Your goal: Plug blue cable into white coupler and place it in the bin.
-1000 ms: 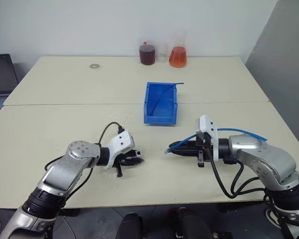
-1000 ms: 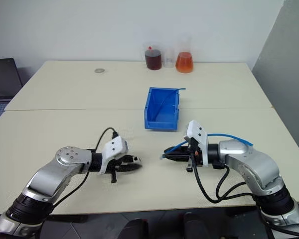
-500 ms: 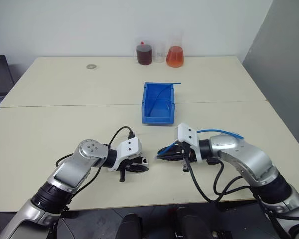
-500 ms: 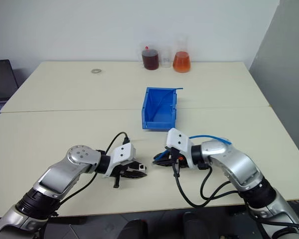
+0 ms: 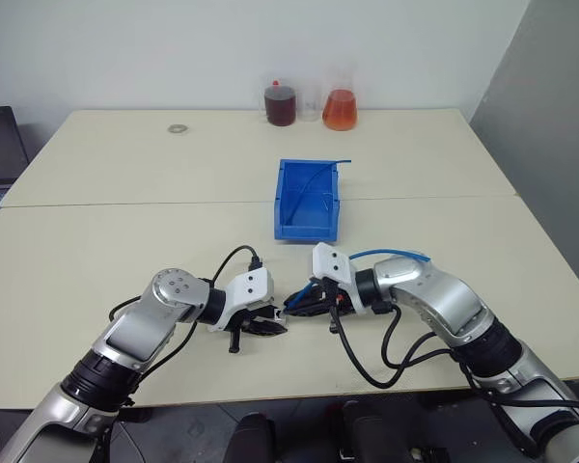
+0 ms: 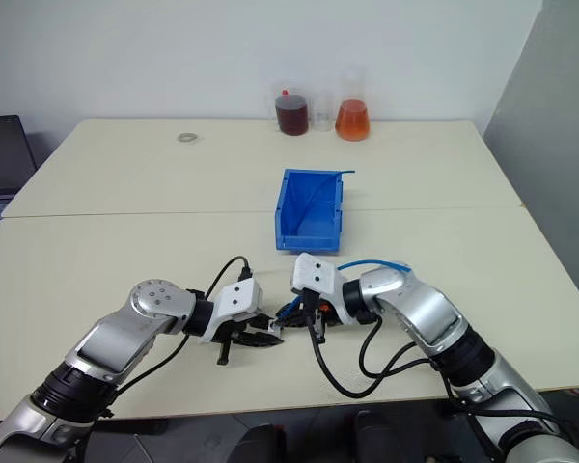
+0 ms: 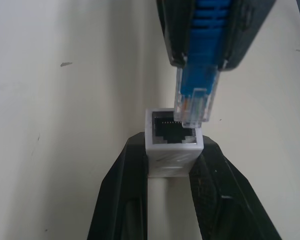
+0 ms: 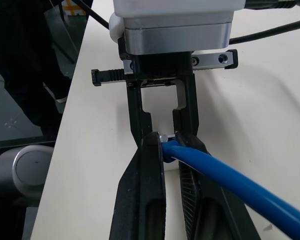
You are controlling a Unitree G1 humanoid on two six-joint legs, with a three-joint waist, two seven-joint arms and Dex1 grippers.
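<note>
My left gripper is shut on the white coupler, a tiny block whose dark socket faces my right gripper. My right gripper is shut on the blue cable just behind its clear plug. The plug's tip touches the socket's rim, a little off to one side, and I cannot tell whether it has entered. Both grippers meet just above the table's near middle. The cable loops back over my right forearm. The bin stands open-topped behind the grippers, near the table's centre.
A thin darker blue wire arcs over the bin. Two flasks, one with dark red liquid and one with orange liquid, stand at the far edge. A small ring lies at the back left. A seam crosses the tabletop.
My right gripper has moved left with the blue cable until its plug meets the coupler. The left gripper has moved a little to the right, then stayed in place. The camera shifted early on.
</note>
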